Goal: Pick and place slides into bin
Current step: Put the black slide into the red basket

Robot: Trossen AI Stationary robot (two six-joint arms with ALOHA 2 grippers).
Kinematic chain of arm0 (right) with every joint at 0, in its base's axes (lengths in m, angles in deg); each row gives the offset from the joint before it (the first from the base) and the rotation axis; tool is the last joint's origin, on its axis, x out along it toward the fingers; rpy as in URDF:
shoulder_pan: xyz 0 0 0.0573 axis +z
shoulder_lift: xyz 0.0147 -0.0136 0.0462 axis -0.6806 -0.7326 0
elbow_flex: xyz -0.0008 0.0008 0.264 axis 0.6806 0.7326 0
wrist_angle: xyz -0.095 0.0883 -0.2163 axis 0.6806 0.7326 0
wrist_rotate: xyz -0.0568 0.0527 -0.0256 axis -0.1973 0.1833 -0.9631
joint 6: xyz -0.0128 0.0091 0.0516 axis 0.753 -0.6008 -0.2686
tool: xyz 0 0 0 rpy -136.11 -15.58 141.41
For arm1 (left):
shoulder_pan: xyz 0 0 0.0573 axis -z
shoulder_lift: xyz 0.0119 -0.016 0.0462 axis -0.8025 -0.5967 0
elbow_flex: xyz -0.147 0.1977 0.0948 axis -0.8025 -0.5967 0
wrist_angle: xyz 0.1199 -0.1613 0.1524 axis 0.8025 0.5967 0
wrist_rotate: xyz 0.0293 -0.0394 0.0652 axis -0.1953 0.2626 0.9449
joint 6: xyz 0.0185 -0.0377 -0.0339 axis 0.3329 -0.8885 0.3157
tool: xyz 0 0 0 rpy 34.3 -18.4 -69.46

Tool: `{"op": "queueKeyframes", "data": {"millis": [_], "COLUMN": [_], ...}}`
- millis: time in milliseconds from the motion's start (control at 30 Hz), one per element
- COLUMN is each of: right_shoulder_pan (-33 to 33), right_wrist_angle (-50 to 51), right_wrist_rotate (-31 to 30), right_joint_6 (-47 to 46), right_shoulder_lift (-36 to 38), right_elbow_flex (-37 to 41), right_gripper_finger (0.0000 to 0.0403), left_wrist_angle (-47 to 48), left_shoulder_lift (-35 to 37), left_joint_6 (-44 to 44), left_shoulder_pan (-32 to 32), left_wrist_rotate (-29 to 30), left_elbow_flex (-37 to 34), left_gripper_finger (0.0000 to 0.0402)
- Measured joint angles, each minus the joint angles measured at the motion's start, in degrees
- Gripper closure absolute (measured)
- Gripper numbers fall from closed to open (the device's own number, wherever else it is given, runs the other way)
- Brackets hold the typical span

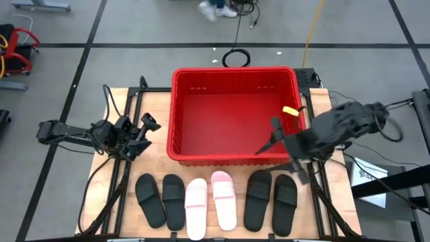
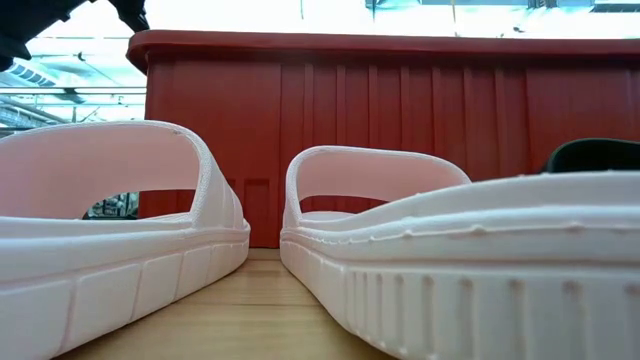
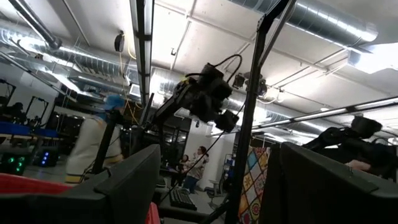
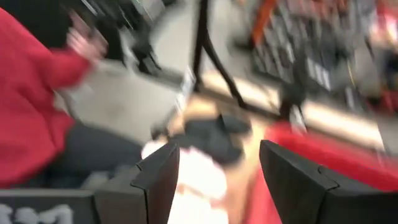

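Observation:
Six slides lie soles down in a row along the table's near edge: two black (image 1: 161, 200), two pale pink (image 1: 209, 203), two black (image 1: 271, 200). The pink pair (image 2: 180, 230) fills the low view, with the red bin (image 2: 400, 120) behind it. The bin (image 1: 181, 111) stands at the table's middle with nothing inside. My right gripper (image 1: 282, 151) hangs open above the bin's near right corner, fingers spread (image 4: 217, 180), pointing toward the slides. My left gripper (image 1: 149, 126) waits open at the table's left, beside the bin, tilted upward (image 3: 211, 186).
A yellow tag (image 1: 290, 111) sits on my right gripper. Bare wood shows between the bin and the row of slides. Black frame rails run along both table sides. In the left wrist view, people (image 3: 93, 143) stand in the room beyond.

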Motion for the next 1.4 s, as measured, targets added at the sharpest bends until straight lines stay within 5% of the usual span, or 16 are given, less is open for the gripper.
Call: {"op": "queueKeyframes", "data": {"millis": [300, 500, 767, 1067, 1400], "right_shoulder_pan": [3.72, 7.22, 10.53, 13.01, 20.18], "right_wrist_angle": [16.16, 16.38, 20.27, 33.32, 32.80], "right_wrist_rotate": [-5.86, -8.68, -22.34, -17.27, -11.59], "right_joint_6": [-11.56, -2.78, 2.26, -16.29, -30.29], "right_shoulder_lift": [-3.68, -7.40, -14.02, -20.24, -22.77], "right_elbow_flex": [0.00, 0.00, 1.85, 2.19, 3.87], "right_gripper_finger": [0.0188, 0.0199, 0.0220, 0.0218, 0.0222], "left_wrist_angle": [-0.05, -0.12, -0.07, 1.13, 1.19], "left_shoulder_lift": [0.01, 0.01, 0.01, 0.01, 0.01], "left_joint_6": [-0.04, -0.26, -0.32, -0.37, -0.53], "left_shoulder_pan": [-0.01, 0.01, -0.01, -0.01, 0.01], "left_wrist_rotate": [0.01, 0.03, 0.02, 0.03, 0.04], "left_elbow_flex": [-0.02, -0.02, -0.02, -0.02, -0.02], "left_gripper_finger": [0.0062, 0.0062, 0.0062, 0.0062, 0.0062]}}
